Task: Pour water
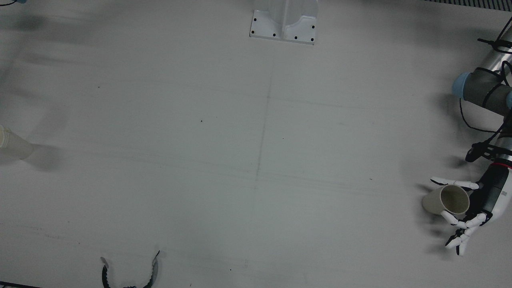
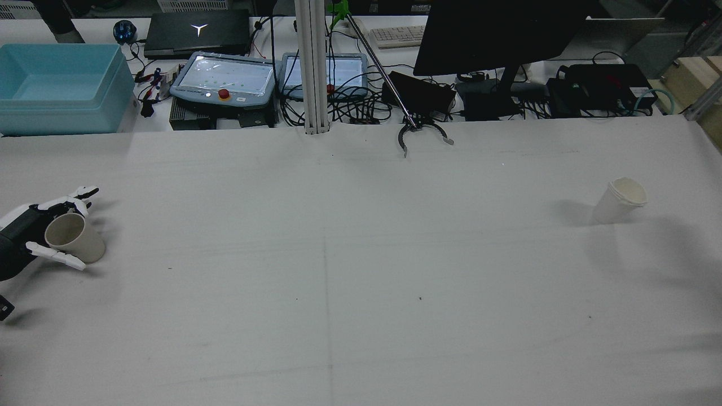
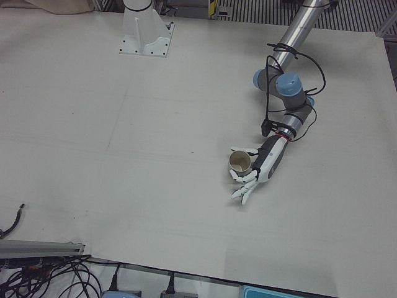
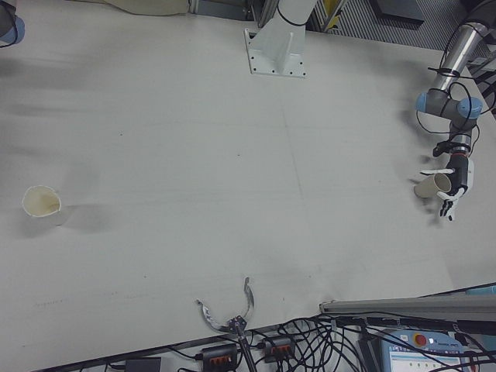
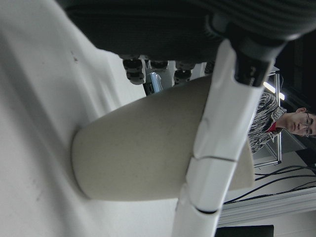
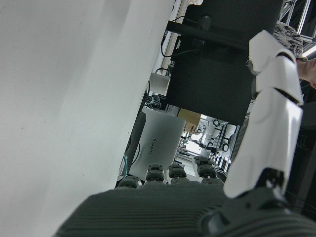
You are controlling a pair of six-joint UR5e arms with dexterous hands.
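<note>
Rear view shows the left hand (image 2: 42,237) closed around the tan cup (image 2: 73,238) at the table's (image 2: 361,282) left edge, fingers apparently not clamped, so lifting now could tip or drop it.

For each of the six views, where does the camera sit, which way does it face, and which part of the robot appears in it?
Front view: overhead; left hand at beige cup.
Rear view: high behind; left hand, white cup.
Left-front view: operators' side; left arm, hand.
Right-front view: operators' side; white cup, left hand.
Left hand view: on-hand; finger across beige cup.
Right hand view: on-hand; right hand, no cup.
Shared: beige cup.
</note>
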